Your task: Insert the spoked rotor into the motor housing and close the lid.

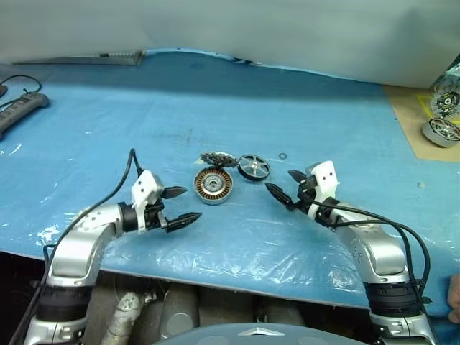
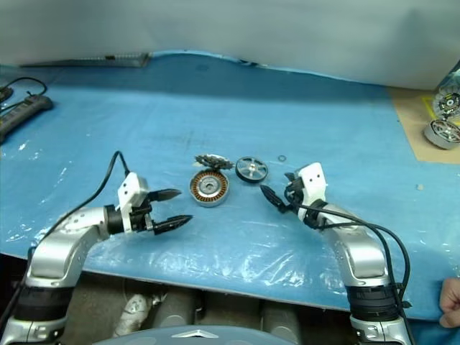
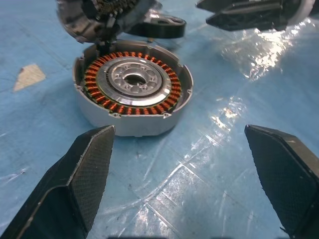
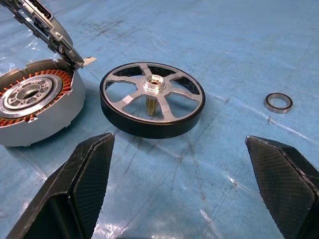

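Blue plastic-sheeted tabletop point(image 1: 215, 115): bearing copper-wound, grey-rimmed motor housing point(image 1: 213, 186) at centre, toothed grey metal lid point(image 1: 216, 159) leaning tilted at its far edge, black-rimmed silver-spoked rotor point(image 1: 254, 167) lying just beside. Flanking these, left gripper point(image 1: 180, 206) and right gripper point(image 1: 282, 186), both gaping wide, gripping nothing.

No text, label, brand, number or sign could be read on anything in these views.
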